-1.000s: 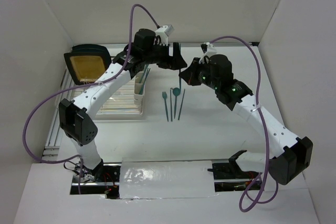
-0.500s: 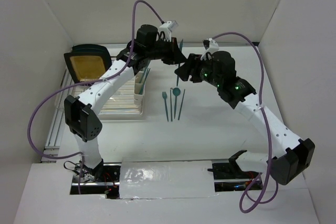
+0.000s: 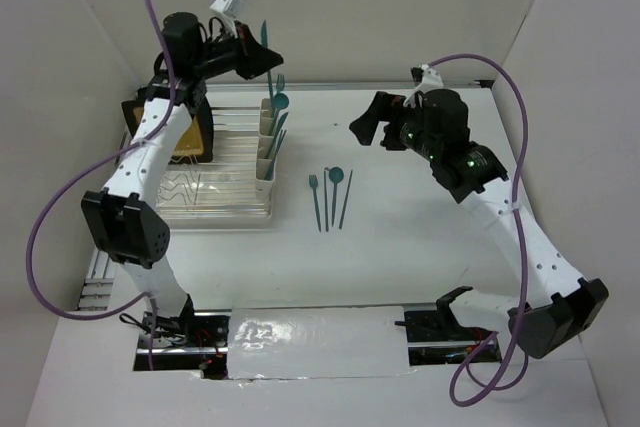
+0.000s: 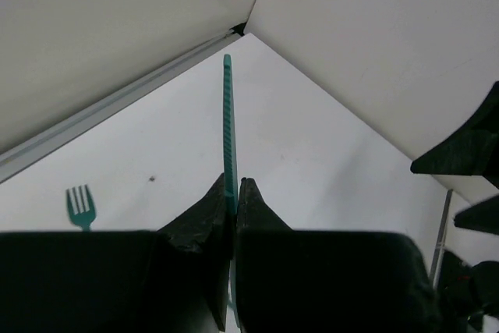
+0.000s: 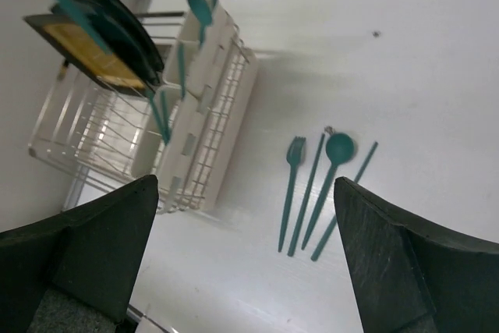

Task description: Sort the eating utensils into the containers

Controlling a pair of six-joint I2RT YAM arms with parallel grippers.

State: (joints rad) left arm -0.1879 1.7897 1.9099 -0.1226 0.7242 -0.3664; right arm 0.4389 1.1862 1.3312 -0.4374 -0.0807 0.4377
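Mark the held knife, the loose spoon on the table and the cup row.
knife (image 4: 228,122): left wrist view, serrated blade.
spoon (image 3: 336,175): top external view, bowl.
cup row (image 3: 264,189): top external view, nearest cup's wall.

Left arm (image 3: 140,154) and right arm (image 3: 510,227): white tubular links between black joint housings, black fingers (image 4: 199,217), a looping purple cable (image 3: 30,247) on each, green lights (image 3: 466,159) near the right wrist.
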